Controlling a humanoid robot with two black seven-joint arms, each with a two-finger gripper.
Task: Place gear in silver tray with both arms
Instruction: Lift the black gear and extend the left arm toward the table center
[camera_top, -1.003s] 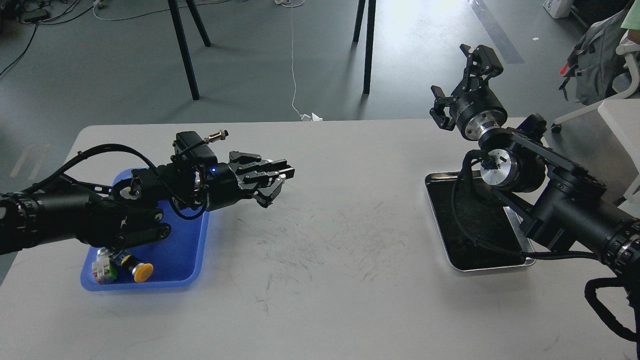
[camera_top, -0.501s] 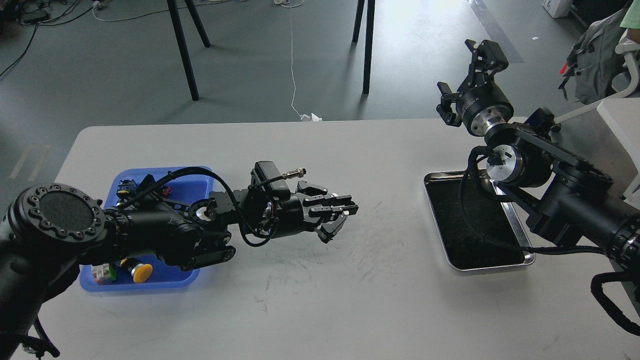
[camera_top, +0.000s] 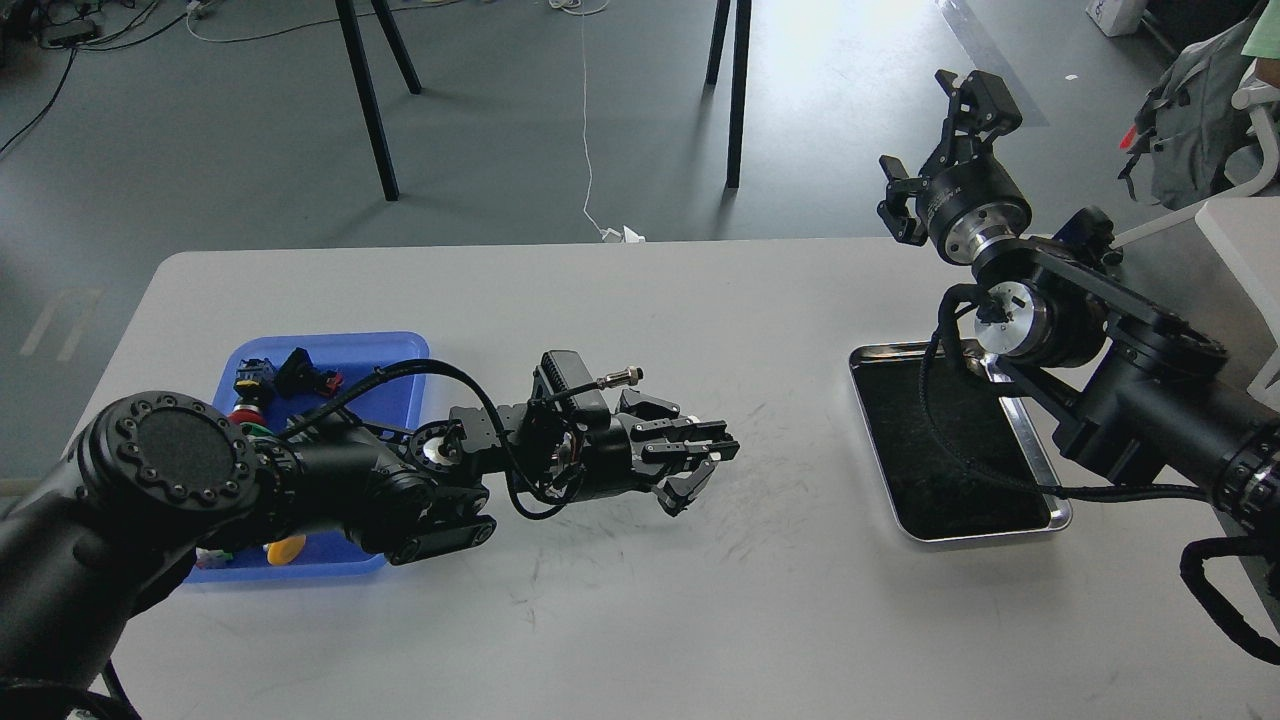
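Note:
The silver tray (camera_top: 985, 533) lies on the right side of the white table, its dark inside bare. My left gripper (camera_top: 712, 466) hovers low over the table's middle, left of the tray. Its fingers are drawn together on a small dark part, taken as the gear, which is mostly hidden between them. My right gripper (camera_top: 937, 148) is open and empty. It is raised above the table's far right edge, beyond the tray, and my right arm crosses the tray's right rim.
A blue plastic tray (camera_top: 395, 360) at the left holds several small parts, among them a yellow button (camera_top: 287, 549) and black connectors (camera_top: 296, 370). My left arm covers much of it. Black table legs and a white cable stand on the floor behind.
My left arm has moved further right and lower over the table, fingers staying closed. My right gripper has drifted slightly up and right.

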